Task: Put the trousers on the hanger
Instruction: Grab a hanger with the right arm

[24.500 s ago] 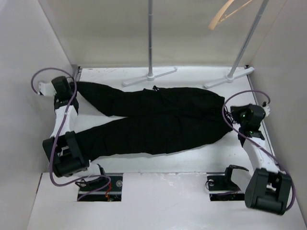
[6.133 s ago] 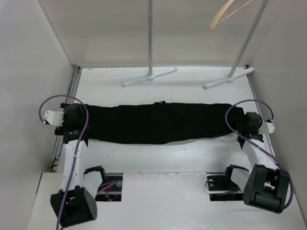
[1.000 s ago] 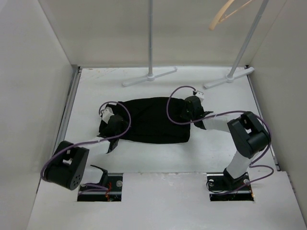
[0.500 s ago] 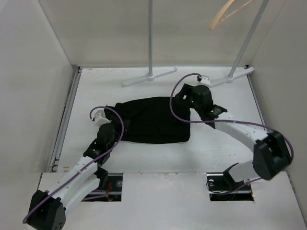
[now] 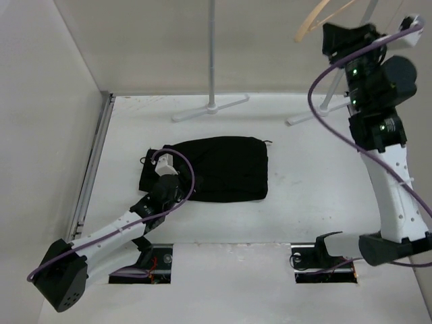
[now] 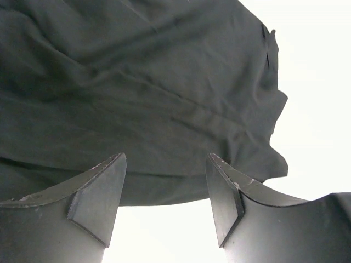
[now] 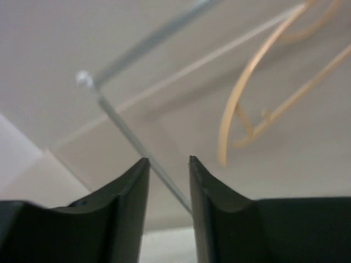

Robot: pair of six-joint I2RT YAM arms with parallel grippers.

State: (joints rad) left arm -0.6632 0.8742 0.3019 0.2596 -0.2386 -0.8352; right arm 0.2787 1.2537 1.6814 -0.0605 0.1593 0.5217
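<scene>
Rack pole (image 7: 137, 145) beside hanger (image 7: 223, 134), trousers (image 5: 216, 169) folded below

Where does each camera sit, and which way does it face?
Top external: above and behind the bases, looking down at the table; left arm, right arm show.
Left wrist: low, facing the folded trousers past the left pincer.
Right wrist: raised, facing up at the hanger past the right pincer.
Shared: top and left wrist show the trousers.
</scene>
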